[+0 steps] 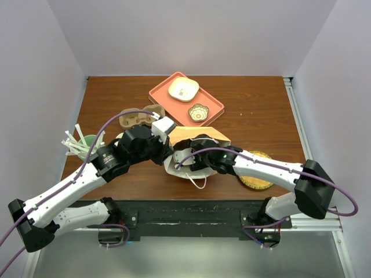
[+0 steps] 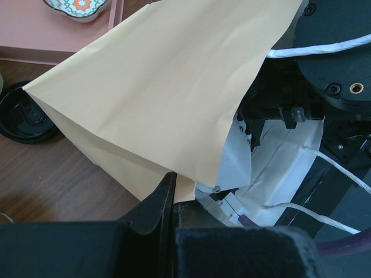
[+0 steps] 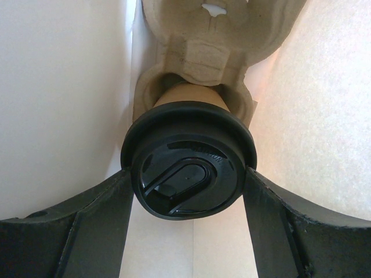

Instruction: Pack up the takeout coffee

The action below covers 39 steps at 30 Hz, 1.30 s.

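Right tool [image 3: 186,185] grips coffee [image 3: 188,92] by lid [image 3: 185,165] inside bag [image 2: 174,87]; left tool [image 2: 174,200] pinches bag edge. Lid could pop off, spilling.

inside paper bag [image 3: 58,87]: white walls pressed close on both sides of right gripper [image 3: 186,176] | ahead: way blocked by pulp carrier [image 3: 197,40], takeout coffee [image 3: 188,168] lodged against it | outside on counter [image 2: 58,174]: loose lid [image 2: 24,116] and tray [image 2: 35,29] set beside bag

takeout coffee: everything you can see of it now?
The takeout coffee is a brown paper cup with a glossy black plastic lid, lid facing the right wrist camera. Its body sits in a moulded pulp carrier inside the white-lined paper bag. The right gripper clamps the lid rim from both sides.
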{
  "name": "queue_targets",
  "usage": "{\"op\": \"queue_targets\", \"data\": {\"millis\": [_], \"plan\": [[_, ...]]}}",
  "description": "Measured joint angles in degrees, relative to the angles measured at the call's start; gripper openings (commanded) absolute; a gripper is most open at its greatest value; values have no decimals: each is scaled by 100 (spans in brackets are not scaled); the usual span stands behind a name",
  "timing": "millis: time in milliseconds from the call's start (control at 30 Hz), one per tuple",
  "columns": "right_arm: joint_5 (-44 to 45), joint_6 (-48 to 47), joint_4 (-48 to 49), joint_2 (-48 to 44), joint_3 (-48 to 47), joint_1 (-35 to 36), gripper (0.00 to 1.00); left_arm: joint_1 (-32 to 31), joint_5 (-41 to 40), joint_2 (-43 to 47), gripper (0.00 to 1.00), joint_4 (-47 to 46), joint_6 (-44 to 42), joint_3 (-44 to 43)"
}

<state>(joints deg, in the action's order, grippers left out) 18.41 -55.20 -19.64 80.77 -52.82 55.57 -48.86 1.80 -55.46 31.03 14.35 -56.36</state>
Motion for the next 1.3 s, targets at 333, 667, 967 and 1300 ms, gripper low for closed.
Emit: {"op": "queue_targets", "data": {"millis": [333, 667, 967, 1300], "plan": [[0, -59, 70, 179, -98, -55, 25, 15, -142, -31, 0, 13, -4, 0], [-4, -74, -15, 221, -203, -122, 56, 22, -118, -39, 0, -13, 0, 0], [-153, -83, -540, 293, -553, -201, 84, 20, -74, -46, 0, -96, 33, 0], [-328, -37, -981, 282, -752, -234, 98, -2, 17, -55, 0, -157, 160, 0]]}}
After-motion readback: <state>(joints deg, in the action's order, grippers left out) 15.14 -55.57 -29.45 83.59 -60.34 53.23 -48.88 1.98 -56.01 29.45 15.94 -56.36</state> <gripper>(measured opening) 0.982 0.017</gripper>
